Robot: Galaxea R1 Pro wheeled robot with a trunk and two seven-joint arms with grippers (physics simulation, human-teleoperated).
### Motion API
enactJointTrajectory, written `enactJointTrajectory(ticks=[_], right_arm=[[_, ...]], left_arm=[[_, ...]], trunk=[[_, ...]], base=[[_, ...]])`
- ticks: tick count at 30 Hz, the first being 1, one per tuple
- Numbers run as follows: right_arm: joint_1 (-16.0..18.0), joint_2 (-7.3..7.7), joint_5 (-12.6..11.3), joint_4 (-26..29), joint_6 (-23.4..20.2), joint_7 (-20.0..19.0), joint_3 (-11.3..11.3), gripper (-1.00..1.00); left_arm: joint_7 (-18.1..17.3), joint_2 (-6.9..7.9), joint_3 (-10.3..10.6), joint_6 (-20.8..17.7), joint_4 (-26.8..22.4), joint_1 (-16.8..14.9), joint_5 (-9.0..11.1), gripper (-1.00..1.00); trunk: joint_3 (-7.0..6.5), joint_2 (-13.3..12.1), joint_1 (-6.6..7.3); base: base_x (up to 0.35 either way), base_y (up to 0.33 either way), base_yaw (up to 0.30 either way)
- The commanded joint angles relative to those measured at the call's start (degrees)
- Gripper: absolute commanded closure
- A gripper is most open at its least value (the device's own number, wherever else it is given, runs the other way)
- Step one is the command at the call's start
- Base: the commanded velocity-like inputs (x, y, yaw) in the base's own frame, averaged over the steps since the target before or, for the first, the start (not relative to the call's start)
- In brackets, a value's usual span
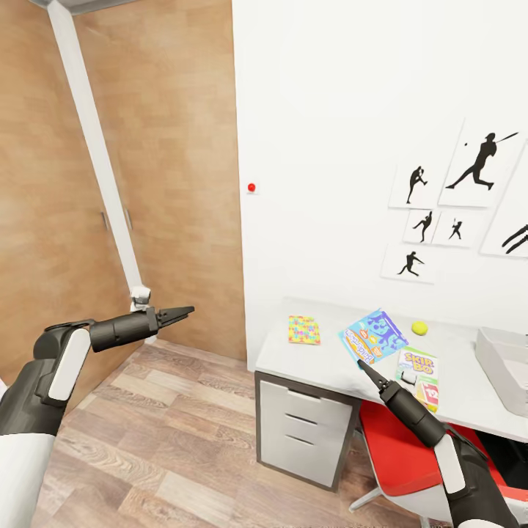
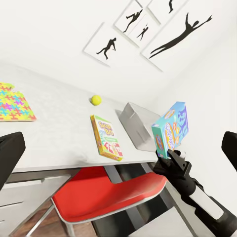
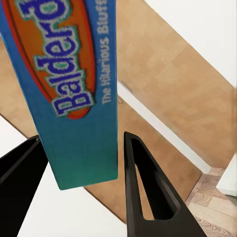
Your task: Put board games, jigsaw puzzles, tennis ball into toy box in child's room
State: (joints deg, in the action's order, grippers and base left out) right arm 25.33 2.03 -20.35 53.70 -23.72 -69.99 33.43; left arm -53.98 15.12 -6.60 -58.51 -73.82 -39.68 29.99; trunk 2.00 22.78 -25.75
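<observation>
My right gripper (image 1: 363,364) is shut on the blue board game (image 1: 374,336), holding it tilted above the pale table (image 1: 330,367); the box's lower edge (image 3: 81,148) sits between the fingers (image 3: 143,182). The Skip-Bo board game (image 1: 419,375) lies flat on the table beside it, with the tennis ball (image 1: 419,328) behind. A multicoloured jigsaw puzzle (image 1: 304,330) lies near the table's left end. The grey toy box (image 1: 506,367) stands at the right. My left gripper (image 1: 180,314) hangs open over the floor, left of the table. The bed is out of view.
A red chair (image 1: 396,455) is tucked under the table below my right arm. Grey drawers (image 1: 304,433) fill the table's left end. Wooden wardrobe doors (image 1: 147,183) stand at the left, with wood floor (image 1: 147,440) in front. Silhouette pictures (image 1: 477,169) hang on the white wall.
</observation>
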Motion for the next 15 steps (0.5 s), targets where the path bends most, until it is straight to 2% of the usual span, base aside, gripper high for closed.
enactJointTrajectory(ticks=[1,9,15], right_arm=[[0.07,0.01,-0.22,-0.01,-0.55,-0.15,0.06,1.00],[0.07,0.00,-0.22,0.00,-0.46,-0.23,0.08,1.00],[0.07,-0.01,-0.22,0.00,-0.45,-0.24,0.06,1.00]], left_arm=[[-0.25,0.01,-0.04,-0.20,-0.01,-0.05,-0.11,-1.00],[-0.25,0.01,-0.04,-0.20,-0.01,-0.05,-0.11,-1.00],[-0.25,0.00,-0.01,-0.20,-0.01,-0.05,-0.12,-1.00]], trunk=[[0.18,0.14,-0.04],[0.25,0.14,-0.04],[0.25,0.14,-0.04]], base=[[0.000,0.007,-0.114],[0.000,0.002,-0.047],[0.000,0.015,-0.223]])
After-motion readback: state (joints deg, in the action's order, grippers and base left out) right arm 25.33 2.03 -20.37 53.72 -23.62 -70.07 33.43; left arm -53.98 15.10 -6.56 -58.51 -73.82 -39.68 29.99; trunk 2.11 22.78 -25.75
